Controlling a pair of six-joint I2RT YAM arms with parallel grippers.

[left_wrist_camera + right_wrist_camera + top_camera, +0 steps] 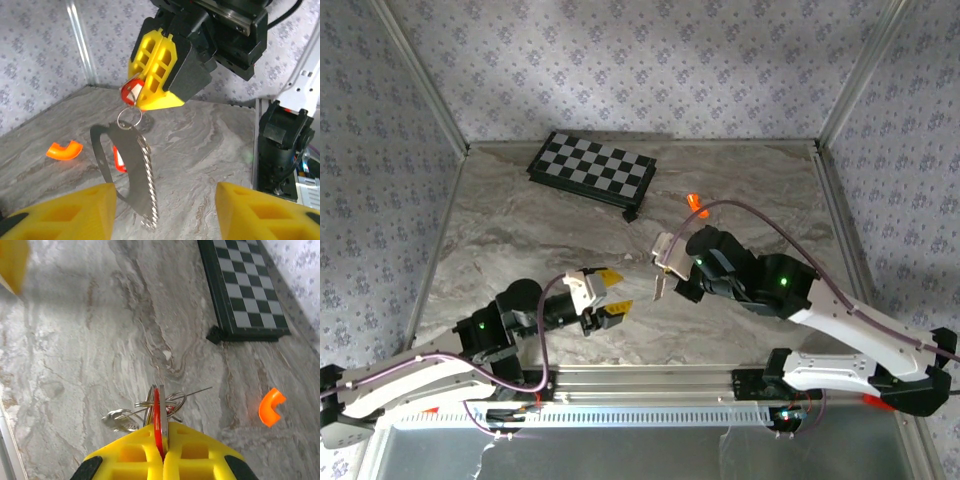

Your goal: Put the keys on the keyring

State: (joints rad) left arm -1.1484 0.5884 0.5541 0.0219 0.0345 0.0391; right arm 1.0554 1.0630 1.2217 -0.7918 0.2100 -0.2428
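Note:
My right gripper is shut on a red key, pinched edge-on with a silver piece beside it. From the left wrist view that same gripper hangs above the table, the red key sticking out of its tips. Below it dangle a small ring, the grey metal keyring and its chain. A second red key shows behind the keyring. My left gripper stands open just in front of the hanging bundle, touching nothing. From above, the left gripper faces the right gripper.
A bright orange curved piece lies on the marble table, right of the grippers' meeting point. A black-and-white chequered board sits at the back. Patterned walls close in the sides and back.

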